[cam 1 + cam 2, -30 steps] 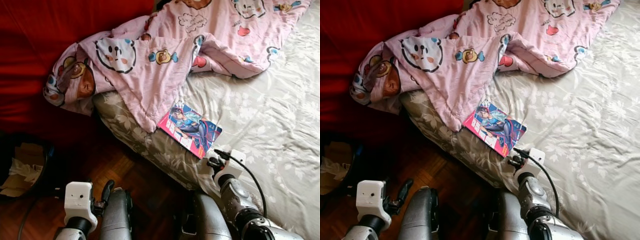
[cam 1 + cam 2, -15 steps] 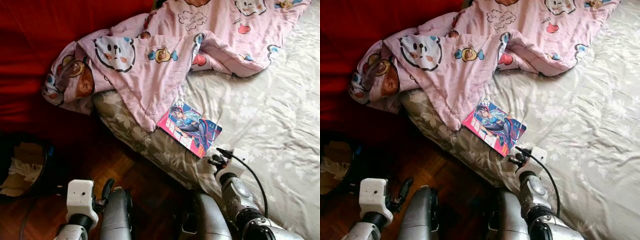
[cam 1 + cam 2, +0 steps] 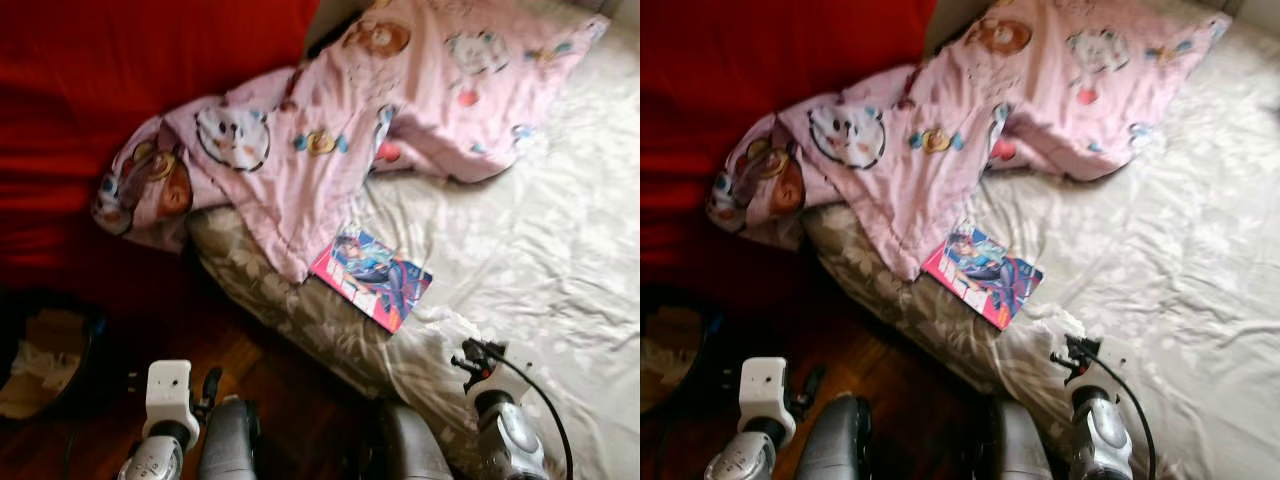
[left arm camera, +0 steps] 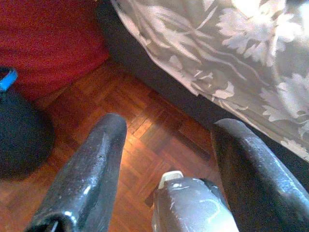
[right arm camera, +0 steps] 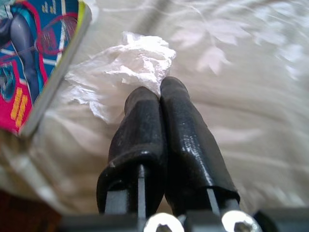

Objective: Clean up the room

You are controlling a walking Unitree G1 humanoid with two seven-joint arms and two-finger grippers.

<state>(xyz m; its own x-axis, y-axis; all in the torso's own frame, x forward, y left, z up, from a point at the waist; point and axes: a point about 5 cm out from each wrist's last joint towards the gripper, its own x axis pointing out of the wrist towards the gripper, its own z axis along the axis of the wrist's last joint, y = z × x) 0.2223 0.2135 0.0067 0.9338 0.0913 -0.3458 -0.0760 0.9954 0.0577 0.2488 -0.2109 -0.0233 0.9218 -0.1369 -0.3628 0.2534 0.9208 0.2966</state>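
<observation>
Bin (image 3: pixel 45 350) cut off, blurred

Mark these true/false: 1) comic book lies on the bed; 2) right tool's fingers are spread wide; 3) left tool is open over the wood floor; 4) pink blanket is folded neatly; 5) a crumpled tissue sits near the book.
1) True: the comic book lies on the bed.
2) False: the right tool has its fingers pressed together.
3) True: the left tool is open above the floor.
4) False: the pink blanket is rumpled, hanging over the edge.
5) True: the tissue lies beside it.
</observation>
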